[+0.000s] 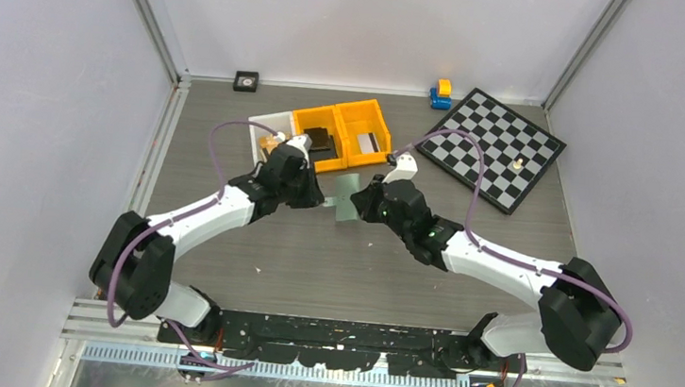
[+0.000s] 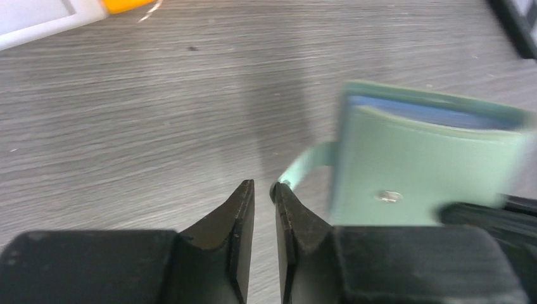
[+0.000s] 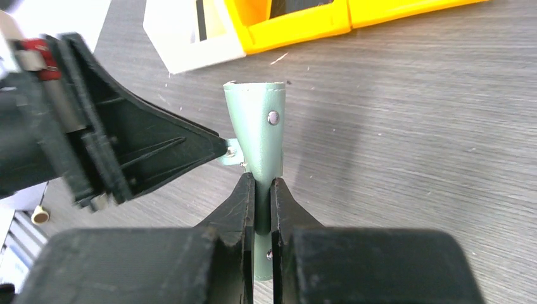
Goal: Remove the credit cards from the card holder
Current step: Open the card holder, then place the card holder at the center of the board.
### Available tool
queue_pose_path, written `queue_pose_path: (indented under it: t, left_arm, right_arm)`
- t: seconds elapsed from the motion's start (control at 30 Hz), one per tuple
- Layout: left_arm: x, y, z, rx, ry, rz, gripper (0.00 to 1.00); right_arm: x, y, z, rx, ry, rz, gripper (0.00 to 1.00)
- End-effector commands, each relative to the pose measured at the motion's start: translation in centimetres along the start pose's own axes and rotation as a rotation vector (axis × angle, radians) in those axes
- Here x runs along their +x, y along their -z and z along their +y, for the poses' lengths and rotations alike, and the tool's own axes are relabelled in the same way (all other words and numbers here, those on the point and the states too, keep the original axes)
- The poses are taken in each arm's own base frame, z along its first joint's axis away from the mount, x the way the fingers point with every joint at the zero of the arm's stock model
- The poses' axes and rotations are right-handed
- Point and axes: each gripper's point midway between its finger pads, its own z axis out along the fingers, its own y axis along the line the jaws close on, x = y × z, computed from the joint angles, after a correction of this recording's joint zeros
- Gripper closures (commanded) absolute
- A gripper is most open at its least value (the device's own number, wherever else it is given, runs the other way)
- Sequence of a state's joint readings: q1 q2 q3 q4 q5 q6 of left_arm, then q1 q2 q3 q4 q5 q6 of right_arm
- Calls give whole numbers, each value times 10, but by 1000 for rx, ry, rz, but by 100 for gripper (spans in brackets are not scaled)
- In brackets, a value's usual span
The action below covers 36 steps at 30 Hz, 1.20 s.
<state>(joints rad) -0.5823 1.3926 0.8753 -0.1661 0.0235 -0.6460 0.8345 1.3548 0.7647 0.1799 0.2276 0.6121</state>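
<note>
The pale green card holder [image 1: 348, 199] hangs upright above the table middle, and my right gripper [image 3: 263, 183] is shut on its right edge. The left wrist view shows its flat face [image 2: 418, 164] with a snap stud and a blue layer in the top opening; whether that is sleeve or credit card I cannot tell. No credit cards show plainly. A thin green tab [image 2: 304, 164] sticks out from its side. My left gripper [image 2: 265, 187] is level with that tab, its jaws a narrow gap apart with bare table between them. The tab's end touches the tip of one finger.
Two orange bins [image 1: 340, 132] and a white bin [image 1: 264, 134] stand just behind the grippers. A black-and-white checkerboard [image 1: 500, 147] lies at the back right, with a blue and yellow toy [image 1: 441, 94] beside it. A small black square [image 1: 246, 80] sits at the back wall.
</note>
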Motion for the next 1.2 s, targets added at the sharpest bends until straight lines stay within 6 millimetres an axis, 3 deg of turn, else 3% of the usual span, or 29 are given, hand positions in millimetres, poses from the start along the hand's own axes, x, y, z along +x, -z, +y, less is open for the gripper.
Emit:
queue_pose_path:
  t: [0.0,0.13,0.27,0.33,0.37,0.5,0.6,0.77,1.0,1.17]
  left_arm:
    - [7,-12,26,-19,105,82,84]
    - [3,-9,22,40,139,70,85]
    - [-8,6,10,128,140,-25,69]
    - [-12,13,0,195,142,-64,50]
    - [-13,15,-5,231,142,-71,46]
    - [-17,22,-28,375,114,-88,39]
    - [-15,21,-30,390,112,-75,37]
    - [-14,16,-30,379,121,-52,43]
    - [-9,4,-9,255,150,-23,78]
    - [-8,1,-3,225,162,-13,80]
  right_arm:
    - [-47,15,6,14,-65,-169,100]
    - [-48,13,0,24,-81,-169,100]
    - [-46,10,1,-6,-105,-147,100]
    - [-46,9,1,-17,-116,-143,99]
    - [-46,9,0,-17,-118,-142,100]
    - [-44,8,4,-41,-123,-128,100]
    - [-42,7,12,-83,-129,-113,100]
    - [-38,5,26,-152,-130,-80,100]
    - [-34,3,28,-166,-129,-66,99]
    - [-33,3,30,-181,-132,-59,99]
